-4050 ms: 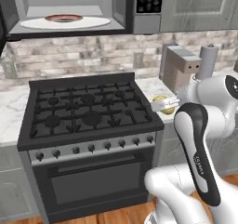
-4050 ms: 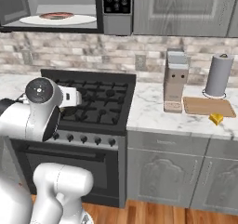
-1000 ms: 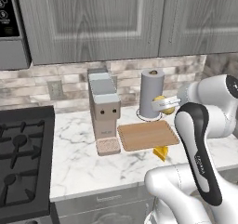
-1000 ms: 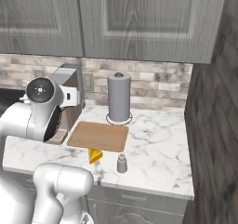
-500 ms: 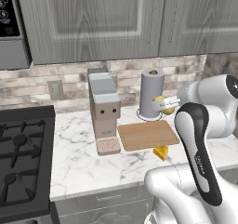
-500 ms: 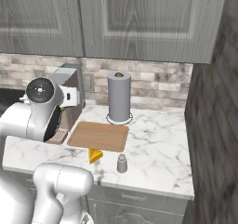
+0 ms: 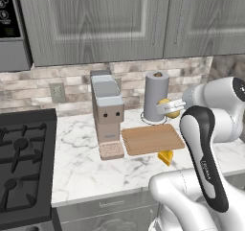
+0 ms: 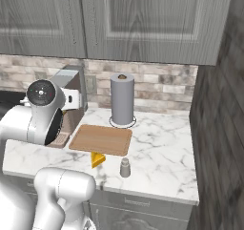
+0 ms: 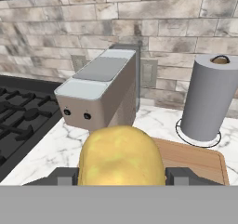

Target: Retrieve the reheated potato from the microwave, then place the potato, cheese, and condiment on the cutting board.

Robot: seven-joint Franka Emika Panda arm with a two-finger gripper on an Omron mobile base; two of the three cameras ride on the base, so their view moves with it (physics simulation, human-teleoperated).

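Base moved right along the counter (potato (image 7: 170, 108) in jaws)

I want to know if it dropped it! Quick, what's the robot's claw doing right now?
Claw: closed on the potato, held above the counter beside the paper towel roll.

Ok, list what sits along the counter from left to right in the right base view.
Boxy machine → cutting board → cheese → paper towel roll → small grey shaker. The board and cheese overlap across the picture, so their order is loose.
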